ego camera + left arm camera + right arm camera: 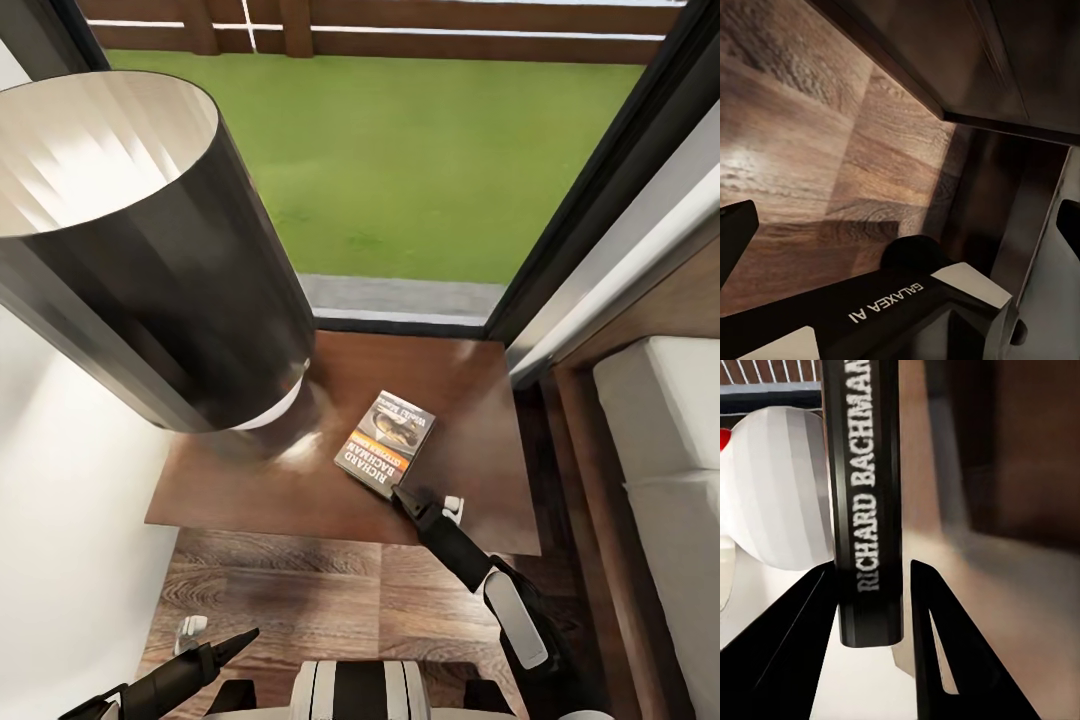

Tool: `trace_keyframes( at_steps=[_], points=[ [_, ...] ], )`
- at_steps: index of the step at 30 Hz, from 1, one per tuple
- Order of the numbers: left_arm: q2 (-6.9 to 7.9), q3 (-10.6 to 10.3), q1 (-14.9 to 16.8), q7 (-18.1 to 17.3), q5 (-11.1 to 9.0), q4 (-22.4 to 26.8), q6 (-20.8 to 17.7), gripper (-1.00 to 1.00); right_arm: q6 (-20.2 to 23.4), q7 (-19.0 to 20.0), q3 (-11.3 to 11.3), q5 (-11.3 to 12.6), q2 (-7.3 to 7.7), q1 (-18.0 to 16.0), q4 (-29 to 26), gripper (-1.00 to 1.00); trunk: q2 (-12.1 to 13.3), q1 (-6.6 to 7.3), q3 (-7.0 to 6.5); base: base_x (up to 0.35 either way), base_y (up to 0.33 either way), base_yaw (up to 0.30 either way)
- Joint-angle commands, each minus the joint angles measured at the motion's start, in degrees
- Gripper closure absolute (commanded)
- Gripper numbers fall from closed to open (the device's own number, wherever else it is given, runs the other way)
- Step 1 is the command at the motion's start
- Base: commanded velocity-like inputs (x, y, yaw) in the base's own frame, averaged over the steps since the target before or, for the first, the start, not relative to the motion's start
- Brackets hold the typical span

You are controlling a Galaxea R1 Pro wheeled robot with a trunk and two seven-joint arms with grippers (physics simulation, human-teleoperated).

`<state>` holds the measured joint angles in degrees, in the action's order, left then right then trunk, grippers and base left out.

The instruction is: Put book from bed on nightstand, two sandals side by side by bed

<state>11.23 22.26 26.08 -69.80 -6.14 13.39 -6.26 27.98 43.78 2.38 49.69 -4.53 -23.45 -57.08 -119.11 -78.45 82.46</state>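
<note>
My right gripper (402, 494) has its fingers spread either side of the book (386, 443), now level over the nightstand (470, 400); whether they are in contact with it is unclear. Next, I judge: lower the book onto the nightstand, release, withdraw, then find the sandals.

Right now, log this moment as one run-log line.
book: level over nightstand beside lamp | right gripper: fingers astride book spine, contact unclear | left gripper: low over floor | sandals: pending
</note>
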Motion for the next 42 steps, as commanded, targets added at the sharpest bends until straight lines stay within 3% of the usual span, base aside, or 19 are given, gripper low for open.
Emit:
trace_keyframes(
  at_steps=[1,42],
  points=[
    [0.02,-0.2,0.02,-0.16,-0.45,-0.03,-0.6,-1.0,0.06,-0.8,0.17,-0.39,-0.04,-0.02,1.01,1.0,-0.01,-0.01,0.02,0.0,0.0,0.0],
    [0.02,-0.2,0.02,-0.25,-0.45,-0.03,-0.6,-1.0,0.06,-0.8,0.11,-0.39,-0.04,-0.02,1.0,1.0,2.0,1.09,-0.87,0.0,0.0,0.0]
  ],
)
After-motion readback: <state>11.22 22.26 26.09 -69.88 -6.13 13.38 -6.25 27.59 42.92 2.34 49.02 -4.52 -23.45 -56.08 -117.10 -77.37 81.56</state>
